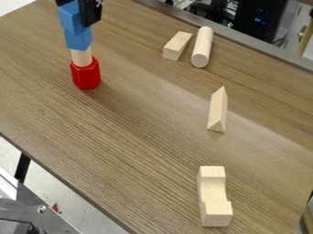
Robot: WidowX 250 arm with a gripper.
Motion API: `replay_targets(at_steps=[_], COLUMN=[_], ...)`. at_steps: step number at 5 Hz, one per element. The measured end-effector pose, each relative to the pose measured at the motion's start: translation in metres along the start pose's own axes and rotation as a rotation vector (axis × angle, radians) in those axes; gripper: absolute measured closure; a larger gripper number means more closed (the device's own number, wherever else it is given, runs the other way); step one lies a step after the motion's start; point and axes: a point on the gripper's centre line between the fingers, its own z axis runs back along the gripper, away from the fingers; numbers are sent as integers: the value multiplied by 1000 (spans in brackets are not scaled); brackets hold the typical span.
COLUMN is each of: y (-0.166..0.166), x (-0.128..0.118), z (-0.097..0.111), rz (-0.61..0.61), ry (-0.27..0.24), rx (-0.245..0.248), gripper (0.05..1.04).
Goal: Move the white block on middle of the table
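Step in Hand: Identify the White Block and Gain Access

The task's white block is not clearly identifiable: 5 pale pieces match loosely. The likeliest is the pale segment point(81, 57) directly below the tool point(80, 11), upright between the red base block point(85, 74) and the lower blue block point(78, 39). The upper blue block point(71, 16) rests above that, at the tool. The tool is open, but whether it has hold of the upper blue block cannot be told.

Other candidates, outward from the tool:
1. Rectangular block point(176, 45): to the right of the tool, lying flat.
2. Cylinder point(202, 47): just beyond item 1, on its side.
3. Triangular prism point(218, 109): farther right of the tool and nearer the camera.
4. Notched block point(214, 196): farthest from the tool, toward the camera.

The destination, the middle of the worktop point(143, 109), lies right of the tool and nearer the camera. Judged from this layout, the task is at the access stage.

Next move: if the pale segment is the target, remove both blue blocks first, lifting straight up. Caution: sideways load may topple the stack. If 1 of items 1 to 4 is the target, move the tool off the stack vertically before traversing.
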Motion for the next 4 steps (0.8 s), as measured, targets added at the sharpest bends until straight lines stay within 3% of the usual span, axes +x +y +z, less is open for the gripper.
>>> replay_targets(at_steps=[1,2,4], y=[-2,-2,10], x=[-3,2,18], z=[-8,-2,24], rz=[3,20,55], ry=[23,7,-73], rx=[-18,-35,-10], gripper=[83,83,83])
